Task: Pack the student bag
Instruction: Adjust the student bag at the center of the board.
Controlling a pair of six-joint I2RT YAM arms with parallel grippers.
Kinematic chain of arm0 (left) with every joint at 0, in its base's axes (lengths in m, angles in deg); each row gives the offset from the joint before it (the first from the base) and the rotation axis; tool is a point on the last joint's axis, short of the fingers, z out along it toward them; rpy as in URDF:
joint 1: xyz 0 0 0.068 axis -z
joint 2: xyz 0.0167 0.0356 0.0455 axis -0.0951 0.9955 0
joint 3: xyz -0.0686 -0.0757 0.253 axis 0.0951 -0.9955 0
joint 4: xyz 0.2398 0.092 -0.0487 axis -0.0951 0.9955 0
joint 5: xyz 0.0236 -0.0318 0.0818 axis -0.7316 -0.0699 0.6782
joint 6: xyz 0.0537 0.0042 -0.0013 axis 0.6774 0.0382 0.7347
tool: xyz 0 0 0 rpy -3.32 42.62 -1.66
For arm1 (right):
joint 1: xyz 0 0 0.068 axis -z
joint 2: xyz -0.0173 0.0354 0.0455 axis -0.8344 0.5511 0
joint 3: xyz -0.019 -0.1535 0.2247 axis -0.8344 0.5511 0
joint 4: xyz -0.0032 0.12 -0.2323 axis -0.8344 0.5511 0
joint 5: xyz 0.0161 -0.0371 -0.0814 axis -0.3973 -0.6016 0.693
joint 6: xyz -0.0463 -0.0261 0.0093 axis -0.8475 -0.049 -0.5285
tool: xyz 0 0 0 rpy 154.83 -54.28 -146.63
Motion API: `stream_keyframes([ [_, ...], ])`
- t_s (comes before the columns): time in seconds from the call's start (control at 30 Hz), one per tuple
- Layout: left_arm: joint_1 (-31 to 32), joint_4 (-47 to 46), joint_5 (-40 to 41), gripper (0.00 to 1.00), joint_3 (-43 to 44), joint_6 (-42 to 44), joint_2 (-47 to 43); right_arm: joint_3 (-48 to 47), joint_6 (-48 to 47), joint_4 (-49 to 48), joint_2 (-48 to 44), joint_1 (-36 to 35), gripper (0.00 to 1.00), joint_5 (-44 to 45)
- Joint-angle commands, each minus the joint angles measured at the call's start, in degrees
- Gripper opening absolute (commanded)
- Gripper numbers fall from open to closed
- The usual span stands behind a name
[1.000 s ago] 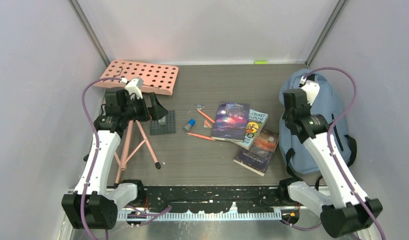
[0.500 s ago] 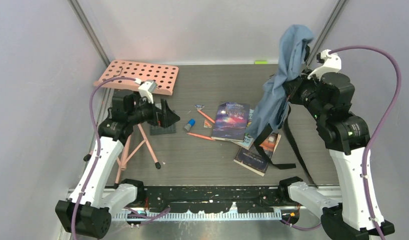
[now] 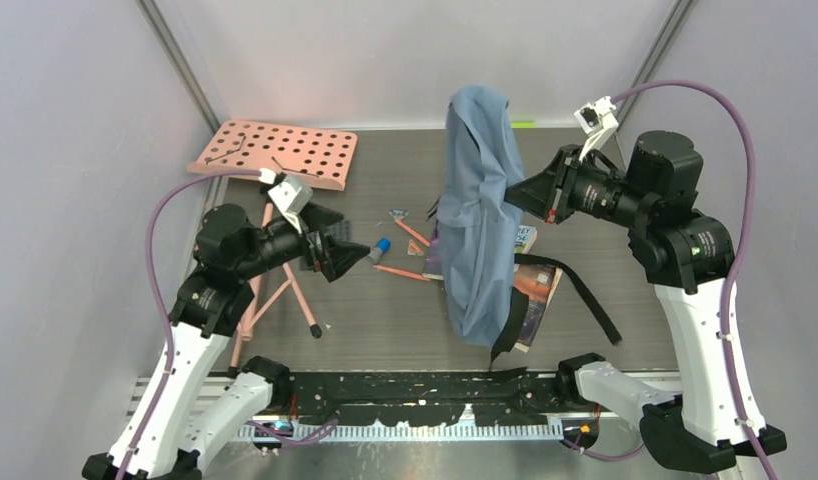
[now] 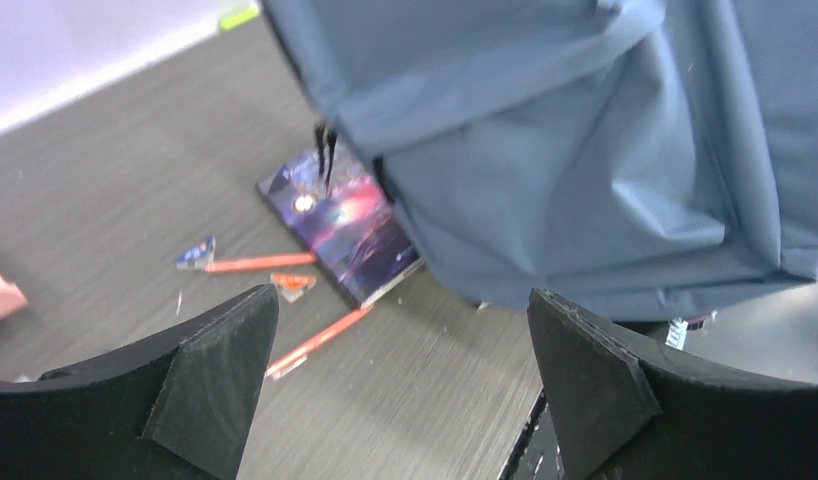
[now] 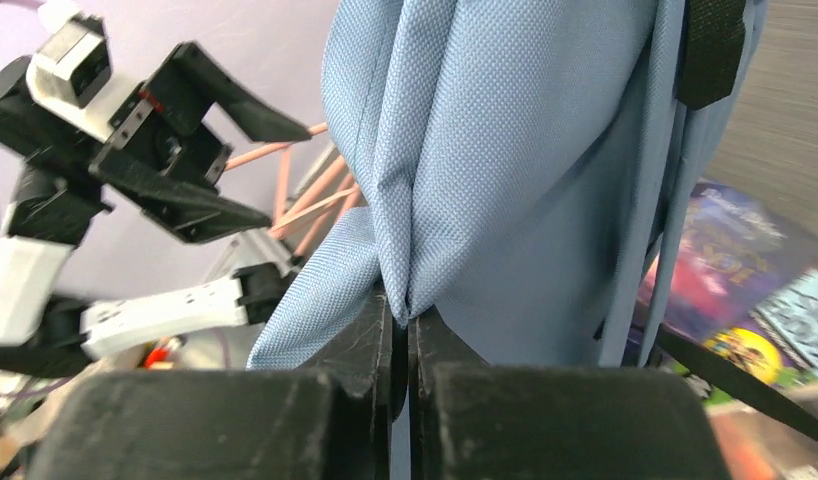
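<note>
From above: the large soft blue-grey fabric backpack [image 3: 480, 220] hangs mid-table over the paperback books [image 3: 535, 285], pinched near its top by the right gripper [image 3: 515, 194]. The left gripper [image 3: 357, 256] is spread wide, near but apart. Left wrist: the fabric sags, limp, probably light. Right wrist: jaws pressed on a thin fold that could slip; the black webbing strap [image 3: 585, 295] looks a surer hold.

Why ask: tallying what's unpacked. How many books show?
3, all partly hidden by the student bag: purple one at its left; pale one and orange one at its right. Others may be hidden.
</note>
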Motion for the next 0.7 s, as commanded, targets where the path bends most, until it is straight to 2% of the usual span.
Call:
stream_keyframes([
  [0.0, 0.18, -7.7, -3.79, 0.98, 4.99, -2.11, 1.01, -3.95, 3.29, -14.04, -2.06, -0.17, 0.01, -13.66],
  [0.13, 0.18, -10.11, -2.08, 0.98, 7.45, -2.54, 3.9, 1.1, 10.91, -25.3, -3.63, -0.22, 0.01, -24.14],
  [0.27, 0.18, -14.12, -2.8, 0.98, 10.81, -3.13, 7.83, 6.77, 14.06, -34.93, -5.63, -0.17, 0.0, -29.03],
  [0.4, 0.25, -17.7, -5.21, 0.99, 16.33, -0.17, 11.45, 8.32, 12.72, -34.21, -5.98, -0.17, 0.01, -31.63],
  [0.53, 0.89, -24.29, -5.83, 0.99, 18.03, 3.82, 14.06, 8.46, 10.67, -30.76, -4.77, -0.22, 0.01, -32.65],
  [0.67, 2.04, -25.17, -5.27, 0.99, 18.13, 8.08, 14.58, 8.48, 6.91, -24.98, -3.08, -0.17, 0.01, -32.43],
])
